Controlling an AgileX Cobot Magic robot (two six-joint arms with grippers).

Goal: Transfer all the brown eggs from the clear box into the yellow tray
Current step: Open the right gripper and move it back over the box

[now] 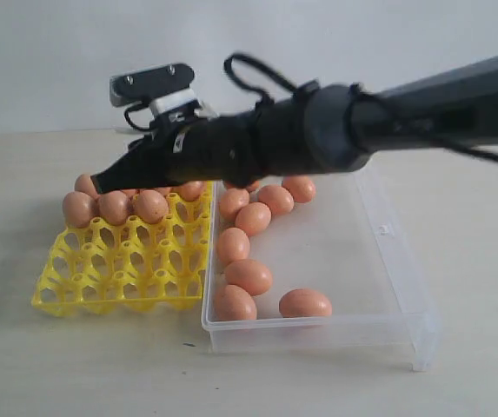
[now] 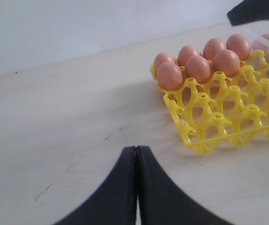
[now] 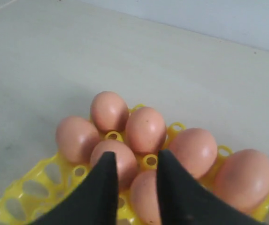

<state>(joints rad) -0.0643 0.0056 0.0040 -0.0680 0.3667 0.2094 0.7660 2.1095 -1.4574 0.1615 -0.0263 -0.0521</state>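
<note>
Brown eggs (image 1: 249, 276) loose in clear box (image 1: 353, 252), mostly tray-side; others seated in yellow tray (image 1: 118, 278) far cups.

Eggs (image 1: 249, 276) about sixteen; one tray (image 1: 118, 261); one box (image 1: 318, 334).

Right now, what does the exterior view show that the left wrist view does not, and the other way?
Only the exterior view: nearly the whole clear box with brown eggs lying loose in it; the left wrist view catches just its corner. Only the left wrist view: the left gripper, shut, over the table. Both: the yellow tray with eggs filling cups along one side.
</note>
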